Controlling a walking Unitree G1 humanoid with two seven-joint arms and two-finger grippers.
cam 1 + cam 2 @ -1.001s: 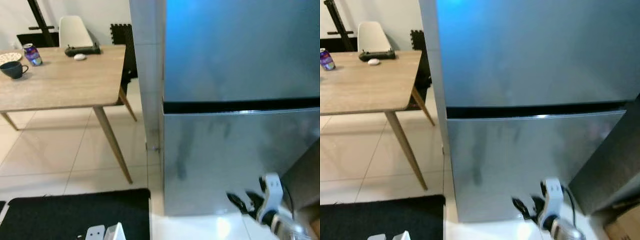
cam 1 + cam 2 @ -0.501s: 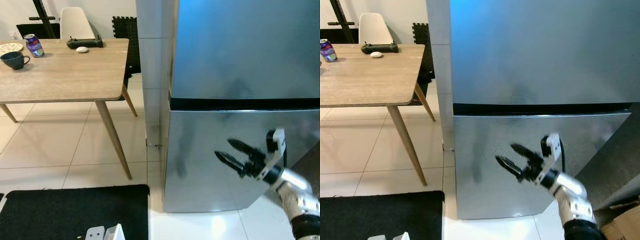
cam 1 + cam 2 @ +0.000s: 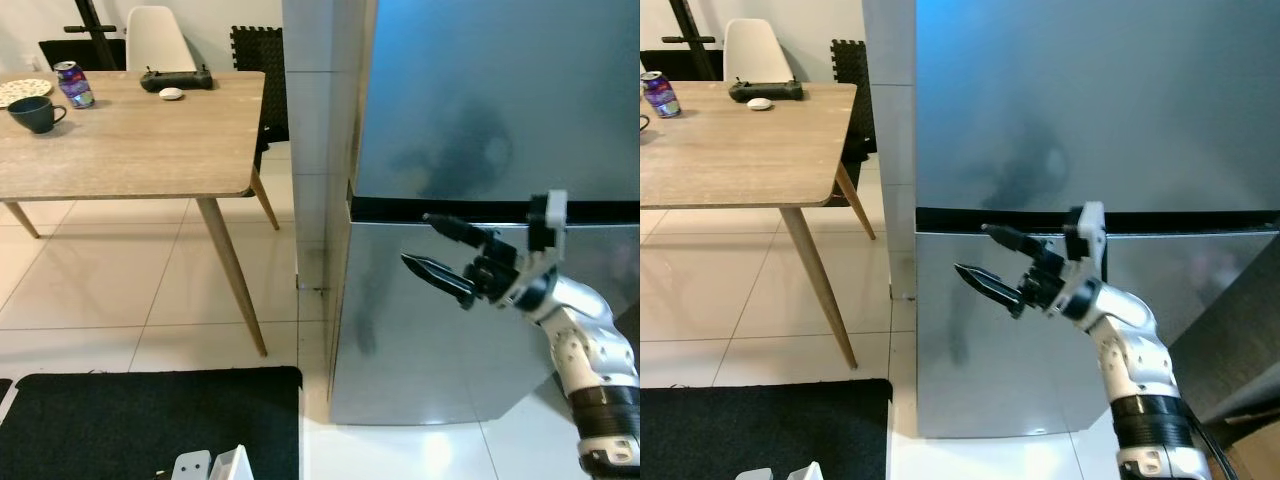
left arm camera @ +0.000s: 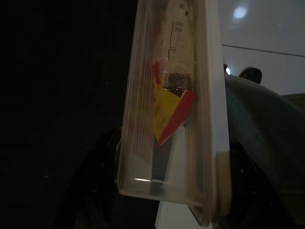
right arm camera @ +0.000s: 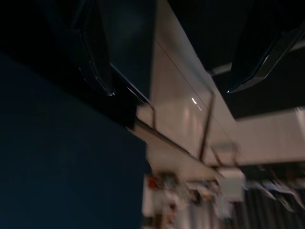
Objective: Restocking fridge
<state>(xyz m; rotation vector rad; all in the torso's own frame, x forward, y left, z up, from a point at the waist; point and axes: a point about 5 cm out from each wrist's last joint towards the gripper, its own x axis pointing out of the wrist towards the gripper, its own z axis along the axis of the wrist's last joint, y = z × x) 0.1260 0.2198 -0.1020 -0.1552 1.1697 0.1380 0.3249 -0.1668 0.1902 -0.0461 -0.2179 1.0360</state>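
Steel-grey fridge (image 3: 480,120) fills the scene from 12 to 3 o'clock, both doors closed, with a dark seam (image 3: 600,211) between upper and lower door. Right gripper (image 3: 430,245) is raised at about 4 o'clock in front of that seam, fingers spread apart, holding nothing; contact with the door cannot be judged. Left gripper — clamped on a clear plastic container (image 4: 171,109) with a red-and-yellow label inside, seen in the left wrist view. Wooden counter (image 3: 130,150) at 10 o'clock carries a dark mug (image 3: 30,113), a can (image 3: 73,84) and a black controller (image 3: 173,79). Black mat (image 3: 150,420) lies on the tiled floor at 7 o'clock.
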